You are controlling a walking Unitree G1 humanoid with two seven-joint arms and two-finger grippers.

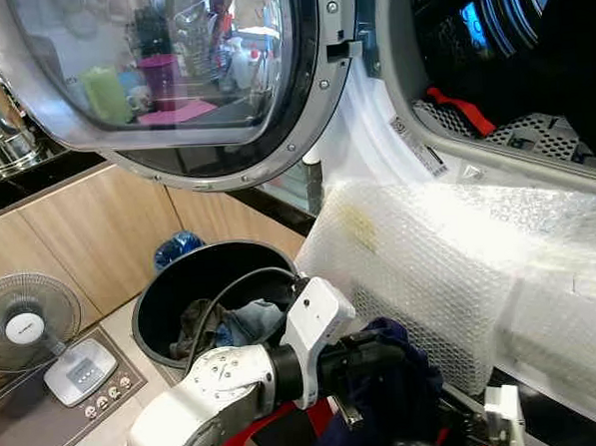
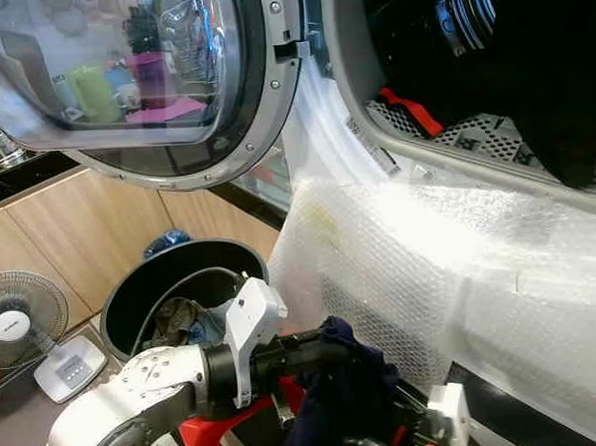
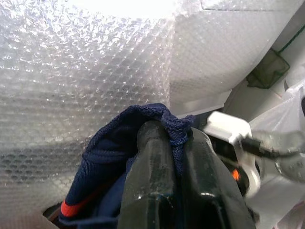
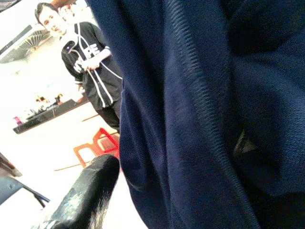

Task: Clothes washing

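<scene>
The left gripper [image 3: 174,157] is clamped on a navy garment [image 3: 119,148], fingers together on a fold of fabric, low in front of the bubble-wrapped washer front [image 1: 450,265]. Whether the right gripper's fingers [image 4: 88,193] are apart cannot be determined; the garment hangs just beside them.

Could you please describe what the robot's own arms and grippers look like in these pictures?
The left arm is a rounded silver-white shell dotted with small screw holes, joined to a boxy white wrist block and a black forearm section. A black cable loops above it. The left gripper has two broad, glossy black fingers. One finger of the right gripper is equally black, with a scuffed surface.
</scene>
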